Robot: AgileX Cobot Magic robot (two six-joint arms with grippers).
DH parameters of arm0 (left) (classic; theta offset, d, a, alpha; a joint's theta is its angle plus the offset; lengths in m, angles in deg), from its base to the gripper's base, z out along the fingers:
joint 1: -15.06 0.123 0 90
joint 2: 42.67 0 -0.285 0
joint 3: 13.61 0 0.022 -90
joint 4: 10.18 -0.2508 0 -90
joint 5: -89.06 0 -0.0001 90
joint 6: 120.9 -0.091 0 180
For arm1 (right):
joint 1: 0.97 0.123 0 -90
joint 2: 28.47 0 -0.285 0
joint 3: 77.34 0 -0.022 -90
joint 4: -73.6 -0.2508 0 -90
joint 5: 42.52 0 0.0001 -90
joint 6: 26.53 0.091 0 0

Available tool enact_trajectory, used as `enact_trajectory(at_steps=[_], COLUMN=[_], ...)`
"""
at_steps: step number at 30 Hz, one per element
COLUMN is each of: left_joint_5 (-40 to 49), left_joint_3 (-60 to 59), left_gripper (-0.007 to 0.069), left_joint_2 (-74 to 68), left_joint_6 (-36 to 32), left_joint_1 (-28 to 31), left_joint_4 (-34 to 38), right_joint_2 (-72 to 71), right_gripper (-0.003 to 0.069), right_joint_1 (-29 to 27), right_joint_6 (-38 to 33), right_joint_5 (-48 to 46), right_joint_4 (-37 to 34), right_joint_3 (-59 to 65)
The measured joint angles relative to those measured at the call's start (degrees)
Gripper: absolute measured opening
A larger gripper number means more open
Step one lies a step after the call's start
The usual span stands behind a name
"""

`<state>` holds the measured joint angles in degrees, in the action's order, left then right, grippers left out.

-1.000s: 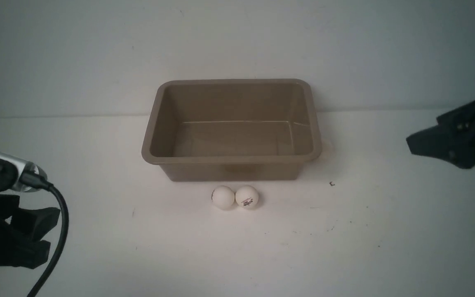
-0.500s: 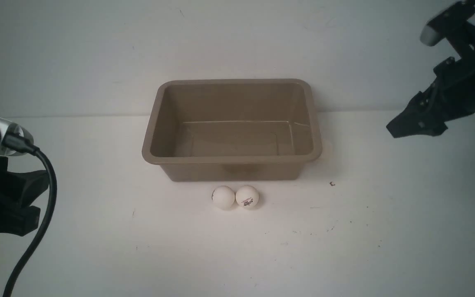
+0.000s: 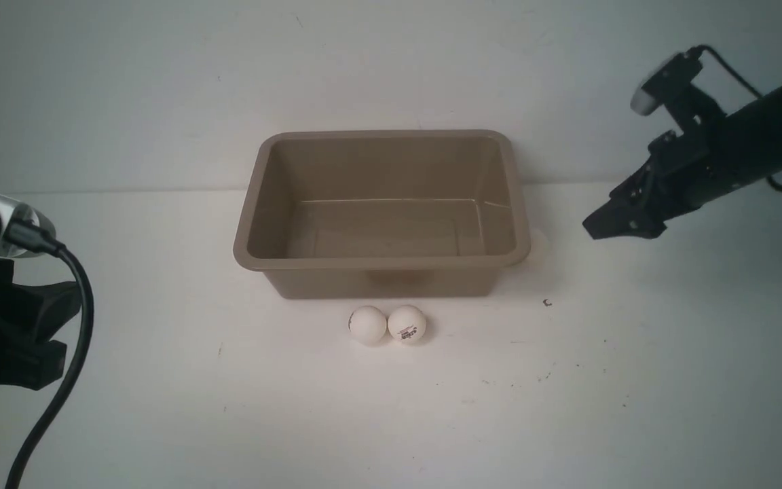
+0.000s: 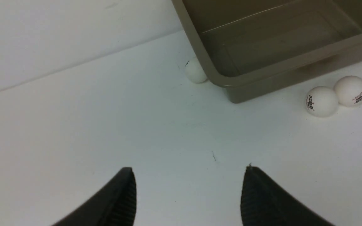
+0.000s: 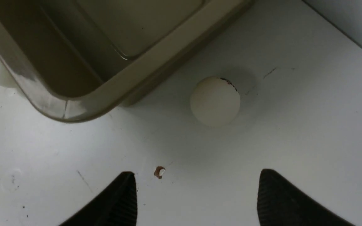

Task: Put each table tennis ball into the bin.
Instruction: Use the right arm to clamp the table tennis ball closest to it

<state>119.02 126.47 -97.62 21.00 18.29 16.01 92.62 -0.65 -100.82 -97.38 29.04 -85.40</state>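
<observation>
The right pincer is open and empty; 1 ball lies just ahead of its tips, beside the bin. The left pincer is open and empty too; 2 touching balls lie well ahead of it.

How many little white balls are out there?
4. Two table tennis balls touch in front of the bin; a third ball sits by its left wall, a fourth ball by its right wall. None inside; more could hide behind it.
</observation>
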Motion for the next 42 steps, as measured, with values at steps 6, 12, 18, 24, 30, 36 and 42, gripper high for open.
enact_trajectory(at_steps=[6,12,18,24,30,36,42], left_joint_5=[0.1,0.2,0.2,0.2,0.2,0.2,0.2], left_joint_3=[0.0,0.0,0.0,0.0,0.0,0.0,0.0], left_gripper=[0.0405,0.0405,0.0405,0.0405,0.0405,0.0405,0.0405], left_joint_2=[0.0,0.0,0.0,0.0,0.0,0.0,0.0], left_joint_6=[0.0,0.0,-2.3,-2.5,-2.6,-2.6,-2.6], left_joint_1=[0.0,0.0,0.0,0.0,0.0,0.0,0.0], left_joint_4=[0.0,1.8,2.1,2.2,2.2,2.2,2.2], right_joint_2=[5.5,11.1,15.5,17.5,18.9,20.8,21.1], right_gripper=[0.0463,0.0463,0.0463,0.0463,0.0463,0.0463,0.0454], right_joint_1=[0.0,0.0,2.1,4.6,5.1,5.1,5.1], right_joint_6=[-9.0,-9.6,-5.5,-2.7,-1.6,-1.6,-1.6], right_joint_5=[0.2,-2.4,-5.1,-5.5,-4.0,-3.2,-2.4], right_joint_4=[-7.2,-9.2,-4.3,1.4,3.4,3.5,3.2], right_joint_3=[-1.8,-8.3,-14.8,-18.4,-18.9,-19.0,-19.0])
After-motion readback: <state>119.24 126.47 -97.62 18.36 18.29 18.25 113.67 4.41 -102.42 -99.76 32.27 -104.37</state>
